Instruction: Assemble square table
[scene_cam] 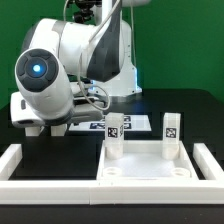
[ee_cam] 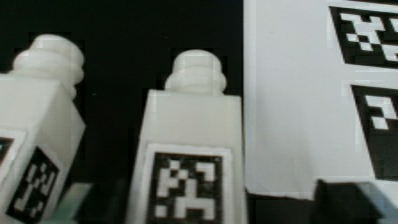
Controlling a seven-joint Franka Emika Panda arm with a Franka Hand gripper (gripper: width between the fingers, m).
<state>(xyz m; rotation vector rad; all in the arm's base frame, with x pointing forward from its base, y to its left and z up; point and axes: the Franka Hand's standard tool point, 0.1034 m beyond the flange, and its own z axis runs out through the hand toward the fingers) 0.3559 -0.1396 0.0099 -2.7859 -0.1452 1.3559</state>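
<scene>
In the wrist view two white tagged legs lie side by side on the black table: one leg [ee_cam: 192,130] runs between my fingers, the other leg [ee_cam: 43,120] lies beside it. My gripper [ee_cam: 214,205] is open and straddles the middle leg, with gaps on both sides. One dark finger [ee_cam: 350,200] shows over the marker board's edge. In the exterior view the square table slab [scene_cam: 150,165] lies against the front border wall with two legs standing in its far corner sockets, one [scene_cam: 115,132] on the left and one [scene_cam: 170,128] on the right. My fingers are hidden there behind the arm.
The marker board [ee_cam: 320,90] lies right beside the straddled leg and also shows in the exterior view [scene_cam: 92,126]. A low white border wall [scene_cam: 20,160] runs along the front and the exterior view's left. The arm's bulk [scene_cam: 60,70] leans low over the left.
</scene>
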